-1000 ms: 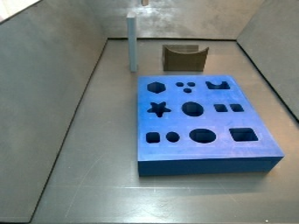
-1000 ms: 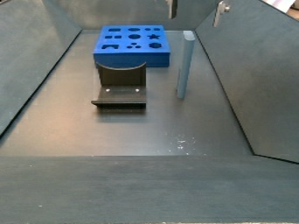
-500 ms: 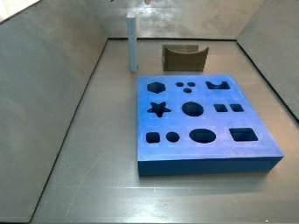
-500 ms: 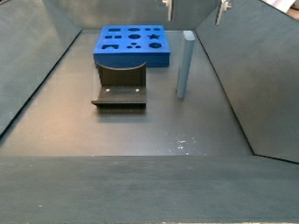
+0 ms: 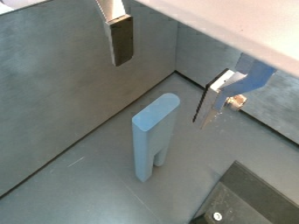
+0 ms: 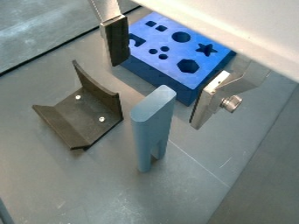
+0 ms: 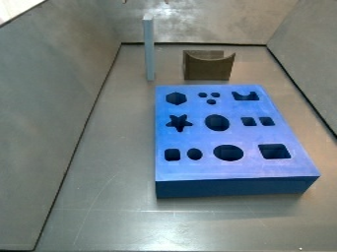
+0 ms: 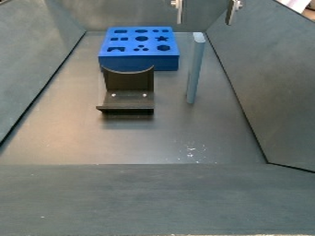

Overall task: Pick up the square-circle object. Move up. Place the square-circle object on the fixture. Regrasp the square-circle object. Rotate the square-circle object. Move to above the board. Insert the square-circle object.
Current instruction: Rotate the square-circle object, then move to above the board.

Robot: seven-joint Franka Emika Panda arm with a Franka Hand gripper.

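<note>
The square-circle object is a pale grey-blue bar that stands upright on the grey floor; it shows in both side views and in a wrist view. My gripper is open and empty above the object's top, one finger to each side of it, apart from it. Only the fingertips show at the top edge of a side view. The dark notched fixture stands beside the object. The blue board lies beyond the fixture.
Grey walls enclose the floor on all sides. The object stands close to one wall and a corner.
The gripper's fingers have turned above the object. The object, the fixture and the board have not moved.
</note>
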